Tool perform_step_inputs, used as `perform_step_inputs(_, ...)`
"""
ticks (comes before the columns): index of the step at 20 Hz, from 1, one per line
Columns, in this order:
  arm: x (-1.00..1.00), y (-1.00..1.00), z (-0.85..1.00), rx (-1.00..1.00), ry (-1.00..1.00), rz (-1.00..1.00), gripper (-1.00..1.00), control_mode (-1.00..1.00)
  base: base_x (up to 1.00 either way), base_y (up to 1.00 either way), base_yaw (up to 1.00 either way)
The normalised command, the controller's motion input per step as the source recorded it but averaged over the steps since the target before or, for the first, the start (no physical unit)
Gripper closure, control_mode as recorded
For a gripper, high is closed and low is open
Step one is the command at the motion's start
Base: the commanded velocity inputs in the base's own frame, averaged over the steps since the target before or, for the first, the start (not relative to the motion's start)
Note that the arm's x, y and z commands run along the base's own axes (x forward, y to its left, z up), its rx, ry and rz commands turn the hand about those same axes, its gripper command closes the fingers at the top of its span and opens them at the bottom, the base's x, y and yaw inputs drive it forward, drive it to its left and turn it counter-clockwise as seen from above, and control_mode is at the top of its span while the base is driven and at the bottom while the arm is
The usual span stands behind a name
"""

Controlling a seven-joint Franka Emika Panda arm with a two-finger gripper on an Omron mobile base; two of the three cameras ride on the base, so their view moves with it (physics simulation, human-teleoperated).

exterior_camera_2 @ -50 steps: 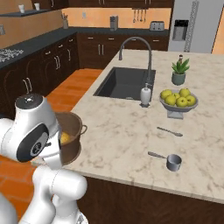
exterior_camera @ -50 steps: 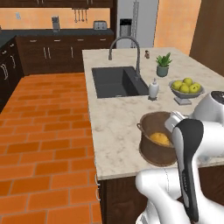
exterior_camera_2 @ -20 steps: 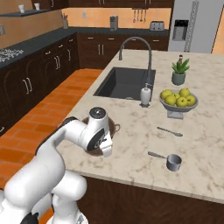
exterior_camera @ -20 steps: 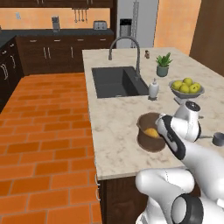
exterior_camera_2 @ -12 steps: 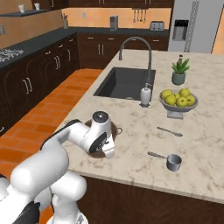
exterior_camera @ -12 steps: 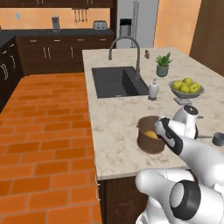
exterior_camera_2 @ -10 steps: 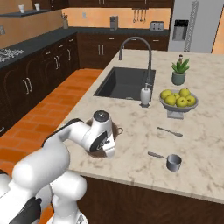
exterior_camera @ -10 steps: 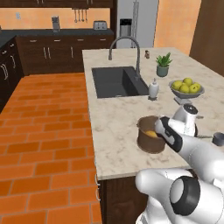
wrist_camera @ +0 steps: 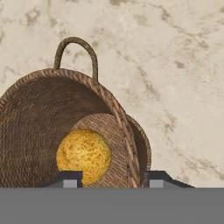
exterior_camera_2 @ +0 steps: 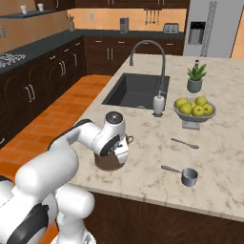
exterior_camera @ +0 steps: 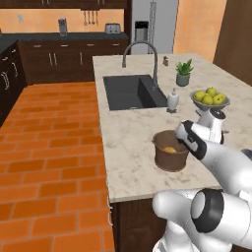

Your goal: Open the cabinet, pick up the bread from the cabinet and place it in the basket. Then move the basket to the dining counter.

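While the white robot arm bends low over the beige marble-look dining counter (exterior_camera: 128,147), its two-finger gripper (wrist_camera: 114,178) straddles the rim of the small round brown woven basket (exterior_camera: 171,151), one dark fingertip inside and one outside, so the claw is spread around the wall; whether the tips press the weave cannot be told. Inside the basket lies the small round golden-yellow bun of bread (wrist_camera: 84,154). Beyond stand a pale bowl of yellow-green apples (exterior_camera_2: 194,110) and a dark sink (exterior_camera_2: 136,89) with a curved silver faucet (exterior_camera_2: 148,56).
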Motion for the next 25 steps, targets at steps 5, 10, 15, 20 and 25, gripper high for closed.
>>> perform_step_inputs(5, -0.28, 0.0, 0.45, 0.0, -0.26, 0.08, -1.0, -1.0, 0.0, 0.0, 0.0)
perform_step_inputs(10, -0.66, 0.0, 0.73, 0.0, -0.28, 0.13, -1.0, -1.0, 0.0, 0.0, 0.0)
perform_step_inputs(15, -0.96, 0.01, 0.65, 0.0, -0.06, 0.18, -1.0, -1.0, 0.0, 0.0, 0.0)
perform_step_inputs(20, -1.0, 0.17, 0.65, 0.0, -0.11, 0.18, -1.0, -1.0, 0.0, 0.0, 0.0)
perform_step_inputs(25, -1.0, 0.48, 0.67, 0.17, -0.1, 0.18, -1.0, -1.0, 0.0, 0.0, 0.0)
